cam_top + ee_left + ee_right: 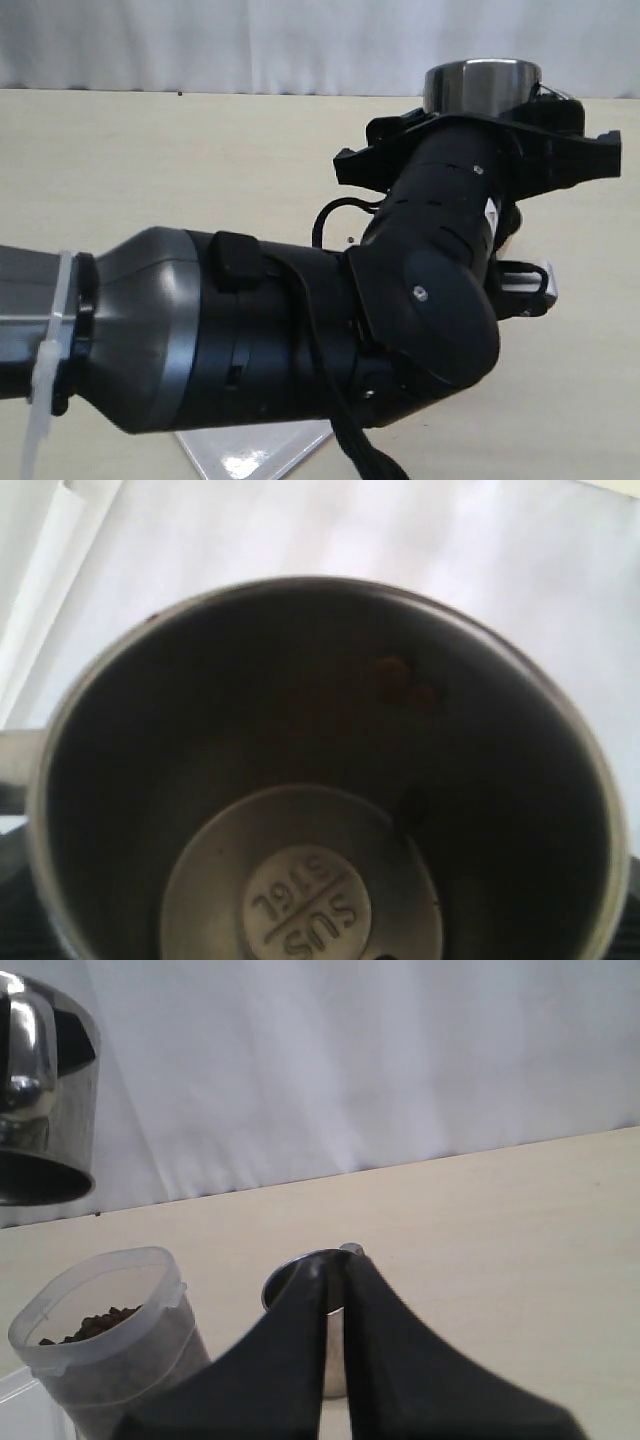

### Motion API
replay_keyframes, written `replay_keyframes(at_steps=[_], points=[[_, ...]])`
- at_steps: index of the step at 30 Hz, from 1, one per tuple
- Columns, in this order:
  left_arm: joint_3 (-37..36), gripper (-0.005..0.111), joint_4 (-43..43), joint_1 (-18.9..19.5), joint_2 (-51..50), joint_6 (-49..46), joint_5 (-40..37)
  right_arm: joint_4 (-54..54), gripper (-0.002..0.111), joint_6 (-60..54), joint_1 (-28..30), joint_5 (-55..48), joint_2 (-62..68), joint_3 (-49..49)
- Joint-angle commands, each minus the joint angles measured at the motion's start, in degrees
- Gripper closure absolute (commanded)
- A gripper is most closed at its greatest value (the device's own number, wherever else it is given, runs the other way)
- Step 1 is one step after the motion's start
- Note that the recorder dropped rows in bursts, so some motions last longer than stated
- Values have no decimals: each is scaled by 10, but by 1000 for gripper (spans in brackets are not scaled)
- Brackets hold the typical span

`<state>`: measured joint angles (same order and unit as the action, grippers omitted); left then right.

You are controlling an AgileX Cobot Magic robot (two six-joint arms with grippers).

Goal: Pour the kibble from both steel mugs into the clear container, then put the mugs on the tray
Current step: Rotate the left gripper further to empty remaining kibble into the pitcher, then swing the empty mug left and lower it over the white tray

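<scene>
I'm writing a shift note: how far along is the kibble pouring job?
Done: the first steel mug, raised in the left hand, looks nearly empty, and the clear container holds kibble. In hand: the right hand is empty, short of the second steel mug, which stands on the table. Left: pouring that mug, then setting both on the tray.

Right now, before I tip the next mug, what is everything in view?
Raised mug: one, shiny steel, upside down above the table.
Table mug: one, shiny steel, beside the clear container.
Kibble: many, reddish-brown, in the clear container; a few cling inside the raised mug.
Clear container: one, frosted, on the table.
Tray: one, white, under the near arm.
Table: one, beige.
Curtain: white, behind.
Left gripper: black, holding the raised mug.
Right gripper: black, empty, short of the table mug.
</scene>
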<state>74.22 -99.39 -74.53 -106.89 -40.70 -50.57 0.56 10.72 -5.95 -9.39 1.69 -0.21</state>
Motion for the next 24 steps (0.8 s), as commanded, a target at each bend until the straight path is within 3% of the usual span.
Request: replay_keyframes(at_steps=[1, 8, 16, 21, 24], points=[[14, 107, -6, -2, 5, -1, -42, 1, 103, 0, -3, -3, 2, 2], [13, 107, -6, -2, -6, 22, -24, 1, 103, 0, -3, -3, 2, 2], [12, 107, -6, -2, -63, 22, -93, 1, 103, 0, -3, -3, 2, 2], [20, 107, -6, -7, -54, 114, -153, 1, 103, 0, -3, -3, 2, 2], [20, 107, -4, -7, -11, 208, -149, 1, 103, 0, -3, -3, 2, 2]])
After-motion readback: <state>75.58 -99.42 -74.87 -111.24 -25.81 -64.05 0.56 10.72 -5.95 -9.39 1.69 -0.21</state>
